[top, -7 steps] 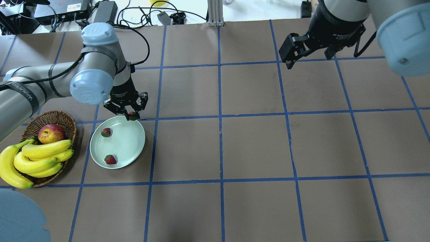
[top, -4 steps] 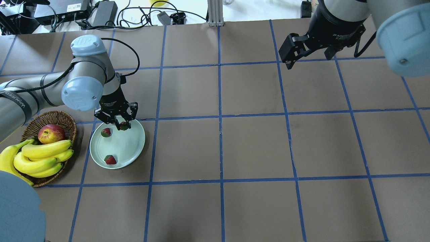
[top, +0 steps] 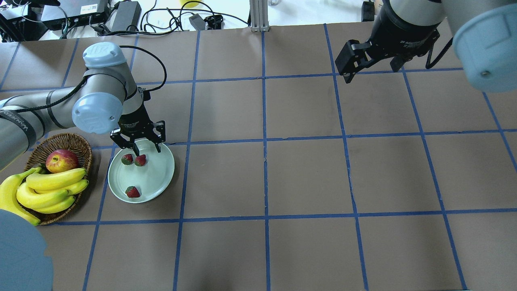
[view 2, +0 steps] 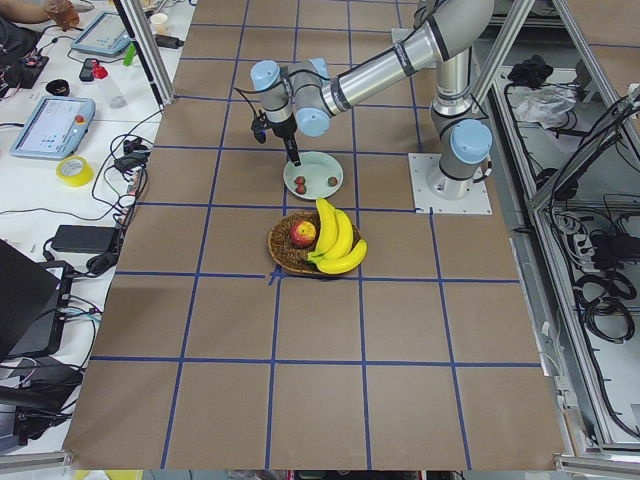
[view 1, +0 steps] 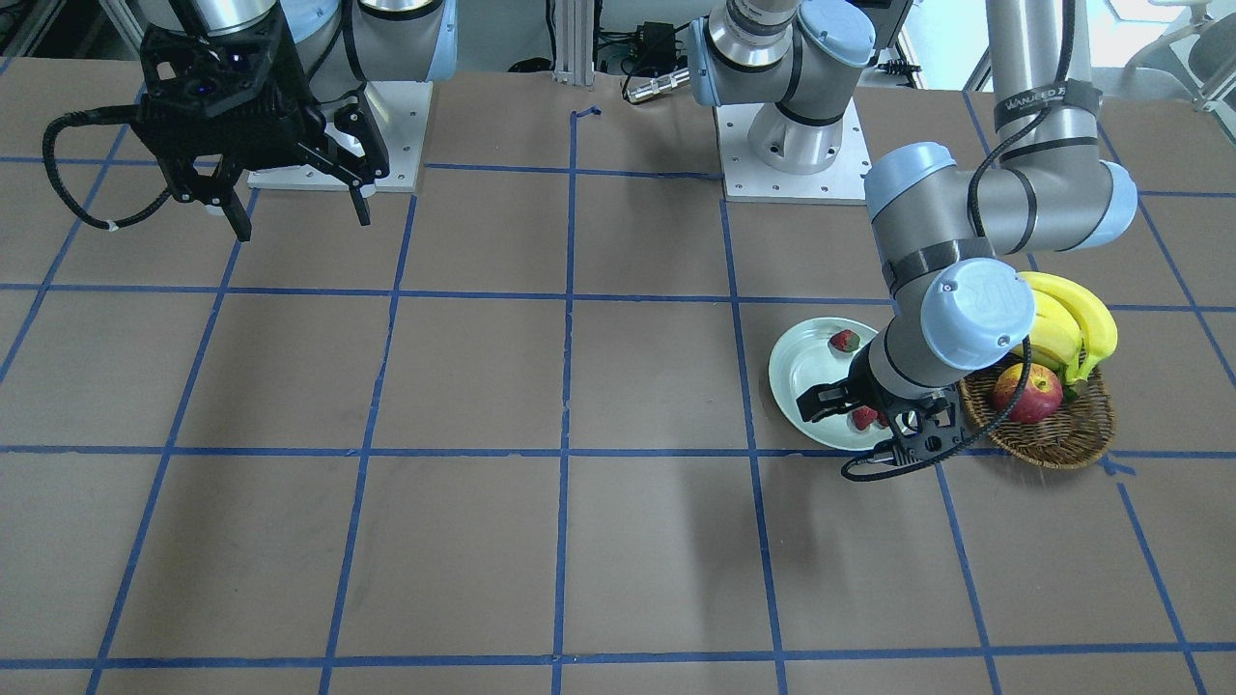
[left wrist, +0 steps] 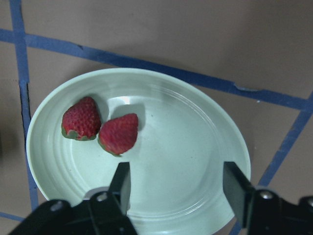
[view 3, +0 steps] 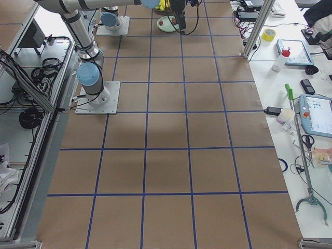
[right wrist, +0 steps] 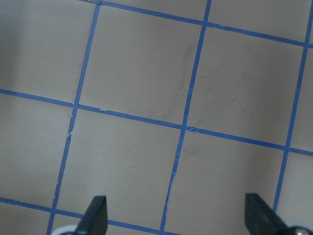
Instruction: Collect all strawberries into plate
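Note:
The mint-green plate [top: 155,173] lies at the table's left and holds three strawberries. Two strawberries lie side by side at its far edge, one [top: 127,159] left of the other [top: 140,160]. The third strawberry [top: 133,191] lies at the near rim. My left gripper [top: 147,150] is open and empty, just above the plate's far edge. In the left wrist view, the gripper [left wrist: 178,188] hangs over bare plate [left wrist: 190,142], the pair of strawberries [left wrist: 119,133] just beyond its left finger. My right gripper [top: 369,68] is open and empty, high over the far right; it also shows in the right wrist view [right wrist: 178,220].
A brown wicker basket [top: 66,138] with a red-yellow apple [top: 61,160] and a bunch of bananas [top: 48,190] stands just left of the plate. Cables and power bricks [top: 125,14] lie beyond the table's far edge.
My left gripper carried a strawberry over the plate's far edge, then opened and let it go. It now lies beside the far-left strawberry. The right arm has not moved.

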Tool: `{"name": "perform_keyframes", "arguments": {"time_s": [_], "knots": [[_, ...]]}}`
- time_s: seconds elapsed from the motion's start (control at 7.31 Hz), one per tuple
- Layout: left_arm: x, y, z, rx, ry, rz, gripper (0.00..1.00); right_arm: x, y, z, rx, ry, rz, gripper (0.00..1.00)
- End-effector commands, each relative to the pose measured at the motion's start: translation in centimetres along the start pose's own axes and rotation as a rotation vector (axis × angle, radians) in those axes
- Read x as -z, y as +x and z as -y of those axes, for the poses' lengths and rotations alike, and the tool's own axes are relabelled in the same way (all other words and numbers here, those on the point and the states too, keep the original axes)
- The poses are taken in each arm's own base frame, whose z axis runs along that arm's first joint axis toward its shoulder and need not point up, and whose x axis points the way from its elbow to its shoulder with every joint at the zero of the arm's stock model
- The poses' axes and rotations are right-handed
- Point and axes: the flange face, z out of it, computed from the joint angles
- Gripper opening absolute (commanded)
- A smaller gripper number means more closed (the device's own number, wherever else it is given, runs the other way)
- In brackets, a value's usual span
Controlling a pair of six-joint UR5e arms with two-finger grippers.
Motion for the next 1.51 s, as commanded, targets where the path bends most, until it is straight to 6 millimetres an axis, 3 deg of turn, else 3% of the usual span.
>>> {"name": "perform_keyframes", "arguments": {"time_s": [0.0, 0.27, 0.41, 0.68, 0.82, 0.96, 1.37], "knots": [[7.0, 1.6, -0.8, -0.027, 0.135, -0.035, 1.0, 0.0, 0.0, 0.0, 0.0, 0.0, -0.002, 1.0], [11.8, 3.1, -3.7, -0.059, 0.196, -0.112, 1.0, 0.0, 0.0, 0.0, 0.0, 0.0, -0.002, 1.0], [15.1, 2.9, -4.6, -0.066, 0.247, -0.128, 1.0, -0.1, 0.0, 0.0, 0.0, -0.002, -0.001, 1.0], [18.9, 2.1, -7.0, -0.1, 0.209, -0.111, 1.0, 0.0, 0.0, -0.1, 0.0, -0.002, -0.001, 1.0], [23.2, 1.2, -9.7, -0.101, 0.224, -0.111, 1.0, 0.0, 0.0, -0.1, 0.0, -0.002, -0.001, 1.0], [24.2, 0.7, -11.5, -0.105, 0.188, -0.087, 1.0, 0.0, 0.0, -0.1, 0.0, -0.002, -0.001, 1.0], [24.4, 0.4, -12.2, -0.135, 0.182, -0.078, 1.0, -0.1, 0.0, 0.0, 0.0, -0.003, -0.001, 1.0]]}}
